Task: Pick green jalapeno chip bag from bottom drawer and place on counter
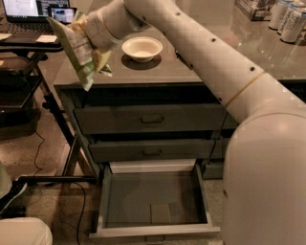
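The green jalapeno chip bag (81,50) hangs in the air over the left front corner of the counter (191,62), tilted, its lower tip level with the counter's edge. My gripper (95,40) is shut on the bag's upper right side, at the end of the white arm reaching in from the right. Below, the bottom drawer (153,201) stands pulled out with nothing but a flat grey square on its floor.
A white bowl (142,48) sits on the counter just right of the bag. Cans (287,19) stand at the far right back. A black side table with a laptop (28,14) is to the left. Two shut drawers (150,119) sit above the open one.
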Controlling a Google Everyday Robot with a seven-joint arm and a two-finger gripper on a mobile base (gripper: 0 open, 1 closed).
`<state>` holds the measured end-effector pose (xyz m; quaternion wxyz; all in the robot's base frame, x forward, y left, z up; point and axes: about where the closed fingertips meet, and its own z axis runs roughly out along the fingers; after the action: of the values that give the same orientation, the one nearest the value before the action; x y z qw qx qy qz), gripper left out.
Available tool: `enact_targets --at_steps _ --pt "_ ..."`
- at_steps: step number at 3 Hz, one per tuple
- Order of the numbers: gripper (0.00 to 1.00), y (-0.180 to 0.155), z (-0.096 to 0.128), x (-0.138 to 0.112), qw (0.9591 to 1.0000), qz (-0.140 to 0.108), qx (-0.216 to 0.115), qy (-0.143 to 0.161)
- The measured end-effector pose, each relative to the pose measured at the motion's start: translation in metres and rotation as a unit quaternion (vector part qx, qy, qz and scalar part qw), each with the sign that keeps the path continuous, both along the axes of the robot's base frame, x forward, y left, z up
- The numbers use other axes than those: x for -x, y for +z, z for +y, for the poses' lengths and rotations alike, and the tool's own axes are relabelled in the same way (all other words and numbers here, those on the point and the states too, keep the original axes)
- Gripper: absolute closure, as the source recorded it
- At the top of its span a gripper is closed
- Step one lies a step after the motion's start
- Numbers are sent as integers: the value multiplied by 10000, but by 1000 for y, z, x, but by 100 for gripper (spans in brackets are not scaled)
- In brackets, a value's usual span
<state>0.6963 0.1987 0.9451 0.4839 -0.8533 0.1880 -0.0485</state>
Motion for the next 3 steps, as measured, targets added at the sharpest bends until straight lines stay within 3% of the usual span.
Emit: enact_targets --at_steps 1,2,3 --pt "100 8 8 -25 9977 -48 68 -666" --pt "100 -2 15 -47 9929 46 217 -1166" --pt "100 -4 15 -48 9920 120 213 -1241"
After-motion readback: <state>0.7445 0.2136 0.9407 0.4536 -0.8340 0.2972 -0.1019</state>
